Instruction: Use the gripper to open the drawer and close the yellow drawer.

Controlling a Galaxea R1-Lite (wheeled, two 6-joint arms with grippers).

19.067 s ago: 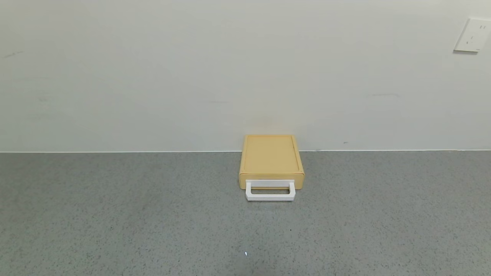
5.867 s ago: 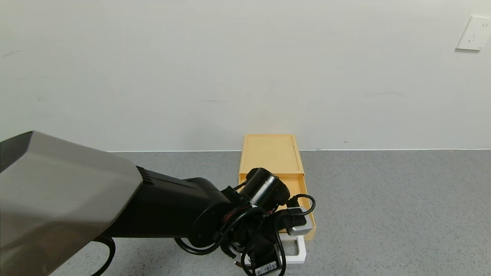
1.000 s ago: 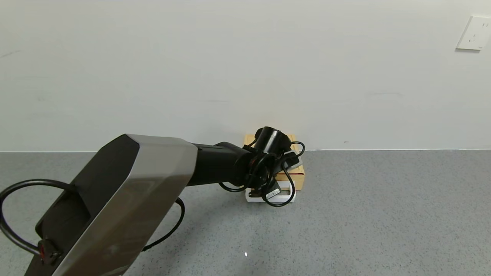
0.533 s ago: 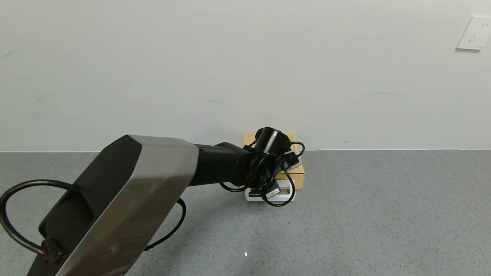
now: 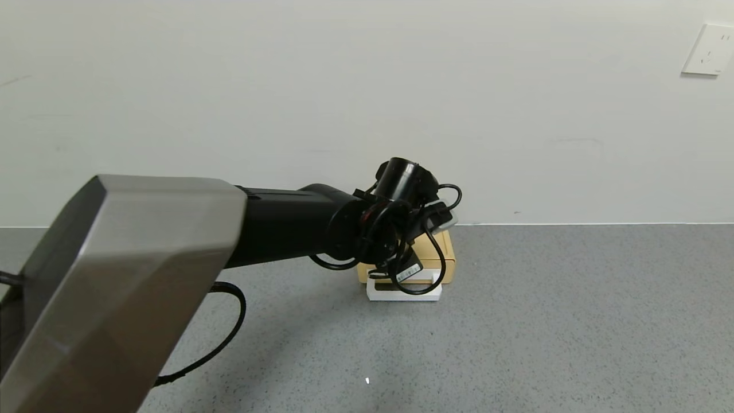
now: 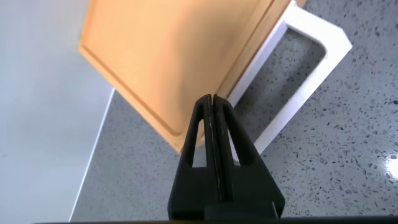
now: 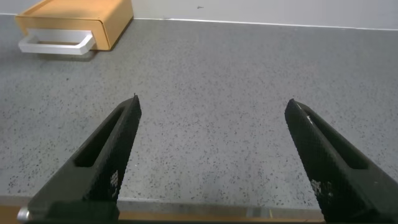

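Note:
The mustard-yellow drawer box [image 5: 442,257] stands against the back wall, its drawer pushed in flush. Its white loop handle [image 5: 404,295] juts out over the grey counter in front. My left gripper [image 5: 383,271] hangs just above the box's front with cables looping over the handle. In the left wrist view it [image 6: 212,99] is shut and empty, its tips over the front corner of the box [image 6: 168,56], beside the handle [image 6: 305,87] and apart from it. My right gripper [image 7: 213,102] is open and empty, far from the box [image 7: 81,22].
The grey speckled counter [image 5: 545,321] runs to the white wall behind the box. A white wall socket [image 5: 708,49] sits at the upper right. The left arm's big silver shell [image 5: 126,275] fills the lower left. The counter's front edge [image 7: 186,214] lies under the right gripper.
The left arm has lifted, raising its gripper up off the handle to above the box's front. The drawer stays pushed in. Several seconds ago it stood pulled out.

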